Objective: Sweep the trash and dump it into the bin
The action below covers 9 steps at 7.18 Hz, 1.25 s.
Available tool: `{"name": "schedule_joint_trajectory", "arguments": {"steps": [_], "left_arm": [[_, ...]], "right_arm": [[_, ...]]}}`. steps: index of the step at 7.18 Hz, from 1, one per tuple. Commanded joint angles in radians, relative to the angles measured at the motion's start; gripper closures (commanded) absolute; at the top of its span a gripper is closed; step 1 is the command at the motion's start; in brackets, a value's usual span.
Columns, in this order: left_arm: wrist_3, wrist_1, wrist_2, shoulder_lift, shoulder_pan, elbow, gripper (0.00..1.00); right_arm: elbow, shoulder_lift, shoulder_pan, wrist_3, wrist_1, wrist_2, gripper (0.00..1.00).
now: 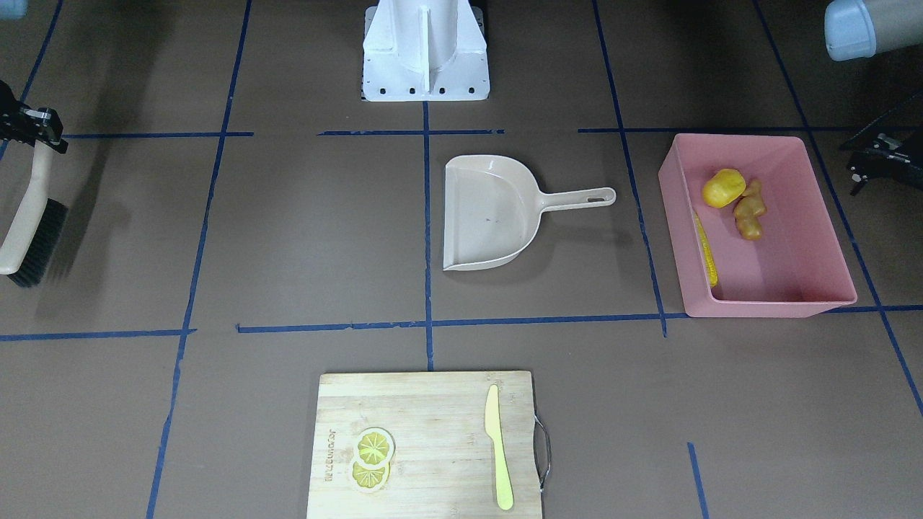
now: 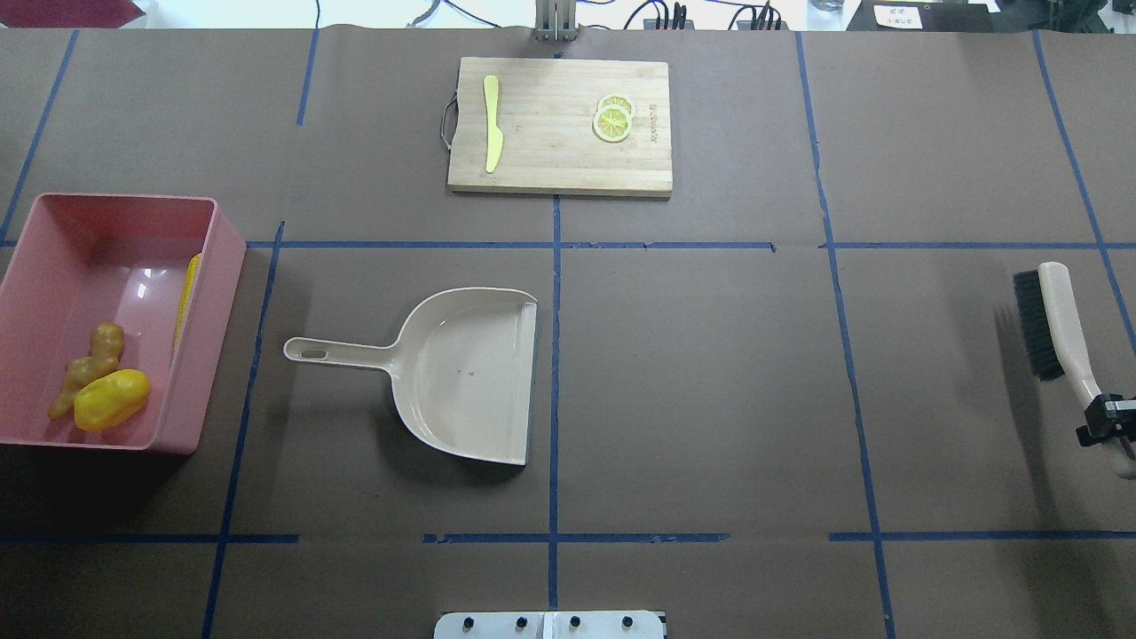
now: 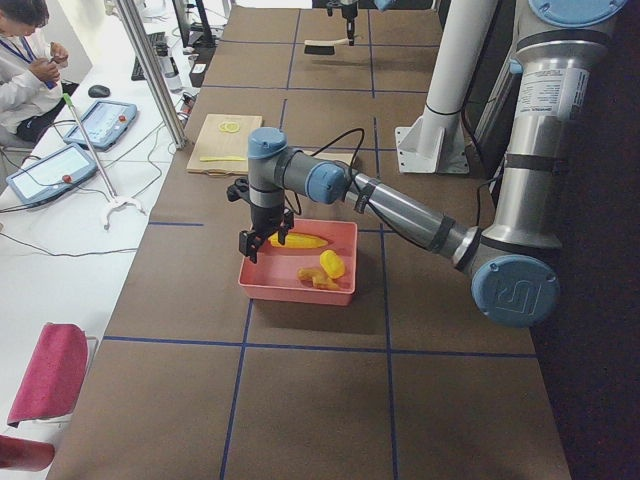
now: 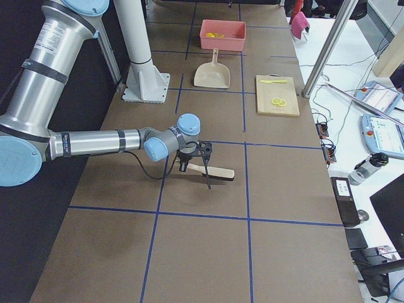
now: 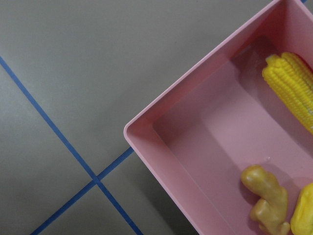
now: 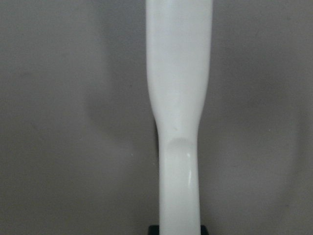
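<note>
at the overhead view's far left, the bin (image 2: 226, 257) holds corn cob (image 2: 188, 297), ginger root (image 2: 89, 368) and potato lump (image 2: 111, 399) — left gripper (image 3: 265, 240) over its corner, jaws apart; dustpan (image 2: 461, 373) mid-frame; far right, right gripper (image 2: 1108, 419) clamped on the brush (image 2: 1052, 319).

- Clock centred on the dustpan (image 2: 470, 373) in the overhead view: it lies flat mid-table, handle toward 9 o'clock; a low obstacle
- At 9 o'clock stands the bin (image 2: 124, 199), apart from the handle tip; a lane of open table (image 2: 710, 399) runs between them
- In the bin, the corn cob (image 2: 188, 293) lines the 3 o'clock wall; ginger root (image 2: 89, 364) and potato (image 2: 111, 399) crowd the 6 o'clock end; the 12 o'clock half of the floor is free
- The left gripper (image 3: 266, 243) hangs above the bin
- At 12 o'clock, the cutting board (image 2: 550, 151) with knife (image 2: 491, 124) and lemon slices (image 2: 613, 118); an open strip separates it from the dustpan
- Toward 3 o'clock, wide open table up to the brush (image 2: 1056, 319) in the right gripper (image 2: 1105, 422)
</note>
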<state>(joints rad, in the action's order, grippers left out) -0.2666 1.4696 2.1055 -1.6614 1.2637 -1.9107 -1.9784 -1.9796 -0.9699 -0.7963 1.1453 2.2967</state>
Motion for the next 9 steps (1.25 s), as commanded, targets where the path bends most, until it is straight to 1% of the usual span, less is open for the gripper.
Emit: {"name": "schedule_joint_trajectory", "arguments": {"steps": [1, 2, 6, 7, 8, 9], "left_arm": [[0.001, -0.002, 0.001, -0.001, 0.003, 0.001, 0.00], [0.001, 0.000, -0.001, -0.003, 0.002, 0.005, 0.00], [0.001, 0.000, -0.001, -0.006, 0.000, 0.010, 0.00], [0.001, 0.000, 0.001, -0.006, 0.000, 0.010, 0.00], [0.001, 0.001, 0.001, -0.006, 0.000, 0.010, 0.00], [0.001, 0.003, -0.001, -0.006, 0.000, 0.010, 0.00]], "right_arm": [[0.018, -0.010, 0.046, 0.003, -0.001, -0.014, 0.96], [0.018, -0.011, 0.075, 0.003, -0.001, -0.037, 0.94], [0.023, -0.007, 0.111, 0.002, -0.001, -0.040, 0.91], [0.024, -0.005, 0.115, 0.002, -0.001, -0.043, 0.86], [0.024, -0.005, 0.117, 0.000, 0.001, -0.046, 0.56], [0.023, -0.005, 0.114, -0.007, -0.001, -0.049, 0.01]]}}
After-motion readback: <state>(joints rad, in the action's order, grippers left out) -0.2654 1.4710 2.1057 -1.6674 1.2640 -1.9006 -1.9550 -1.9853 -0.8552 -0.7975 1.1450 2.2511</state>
